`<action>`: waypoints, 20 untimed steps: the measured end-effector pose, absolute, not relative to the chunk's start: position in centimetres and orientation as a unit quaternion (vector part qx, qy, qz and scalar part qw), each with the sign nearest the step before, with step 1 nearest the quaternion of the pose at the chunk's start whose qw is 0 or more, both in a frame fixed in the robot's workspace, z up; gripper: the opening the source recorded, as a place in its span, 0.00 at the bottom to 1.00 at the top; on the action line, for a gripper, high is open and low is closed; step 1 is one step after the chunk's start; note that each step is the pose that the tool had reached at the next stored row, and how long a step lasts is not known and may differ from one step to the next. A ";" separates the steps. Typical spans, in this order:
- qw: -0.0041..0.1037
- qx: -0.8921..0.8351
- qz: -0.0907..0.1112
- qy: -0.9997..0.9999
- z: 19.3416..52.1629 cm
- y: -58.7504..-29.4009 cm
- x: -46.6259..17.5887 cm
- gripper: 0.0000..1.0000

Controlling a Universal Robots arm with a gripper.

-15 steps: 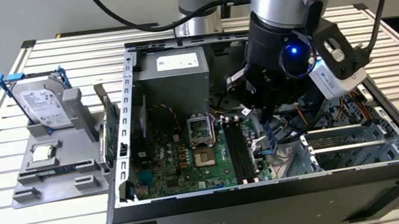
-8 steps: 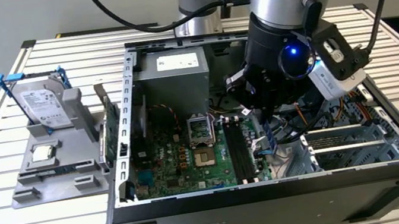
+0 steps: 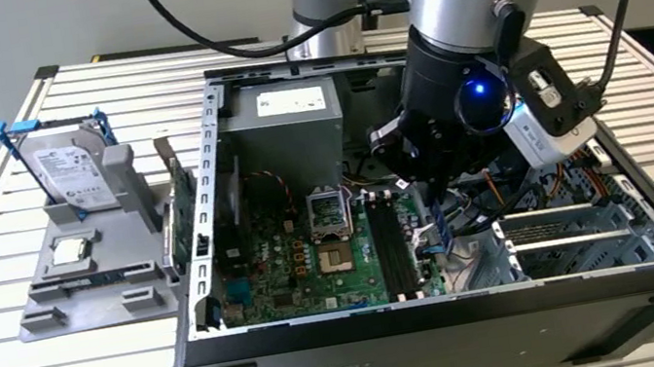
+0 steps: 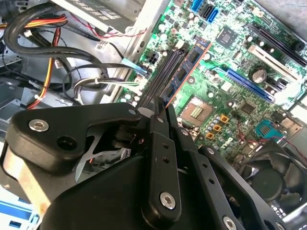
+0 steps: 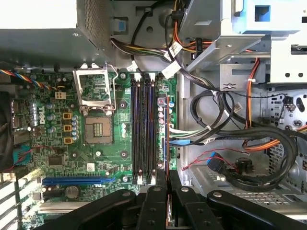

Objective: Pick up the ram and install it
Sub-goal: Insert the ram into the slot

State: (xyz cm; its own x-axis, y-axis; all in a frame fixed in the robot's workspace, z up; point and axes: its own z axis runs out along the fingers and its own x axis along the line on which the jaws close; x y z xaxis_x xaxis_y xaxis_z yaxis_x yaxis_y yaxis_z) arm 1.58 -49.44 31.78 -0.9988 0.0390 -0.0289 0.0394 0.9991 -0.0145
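My gripper point(image 3: 434, 198) hangs low inside the open computer case and is shut on the ram point(image 4: 184, 73), a thin blue-green stick with dark chips that reaches out from between the black fingers point(image 4: 158, 143). In the first wrist view the ram point(image 5: 166, 139) shows edge-on. It runs parallel to the four long black slots point(image 5: 143, 129) of the green motherboard point(image 5: 100, 158), just beside them on the cable side. I cannot tell whether it touches the board. In the exterior view a sliver of the blue ram point(image 3: 435, 229) shows under the gripper, next to the slots point(image 3: 393, 250).
The open CPU socket point(image 5: 97, 129) lies beside the slots. Thick cable bundles point(image 5: 225, 124) and a metal drive cage point(image 3: 572, 238) crowd the other side, and the power supply point(image 3: 284, 116) sits behind. Outside the case at the exterior view's left, a grey stand point(image 3: 89, 300) carries a hard drive point(image 3: 76, 174) and a green card point(image 3: 183, 216).
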 end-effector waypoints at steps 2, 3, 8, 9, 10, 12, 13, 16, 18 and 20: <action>0.014 0.020 -0.007 1.000 31.7 -49.4 1.6 0.00; 0.014 0.020 -0.007 1.000 31.7 -49.4 1.6 0.00; 0.014 0.020 -0.007 1.000 31.4 -49.4 1.5 0.00; 0.014 0.020 -0.008 1.000 31.4 -49.4 1.5 0.00; 0.014 0.020 -0.007 1.000 31.3 -49.4 1.5 0.00; 0.014 0.020 -0.007 1.000 31.2 -49.3 1.4 0.00; 0.014 0.020 -0.007 1.000 31.2 -49.3 1.4 0.00; 0.014 0.019 -0.007 1.000 30.8 -49.3 1.4 0.00; 0.014 0.017 -0.007 1.000 30.6 -49.3 1.4 0.00; 0.014 0.013 -0.007 1.000 30.5 -49.3 1.3 0.00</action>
State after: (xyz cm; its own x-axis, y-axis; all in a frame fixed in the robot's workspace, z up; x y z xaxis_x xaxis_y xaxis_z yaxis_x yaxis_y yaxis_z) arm 1.34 -49.26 30.49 -0.9993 0.0251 -0.0289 0.0256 0.9996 -0.0144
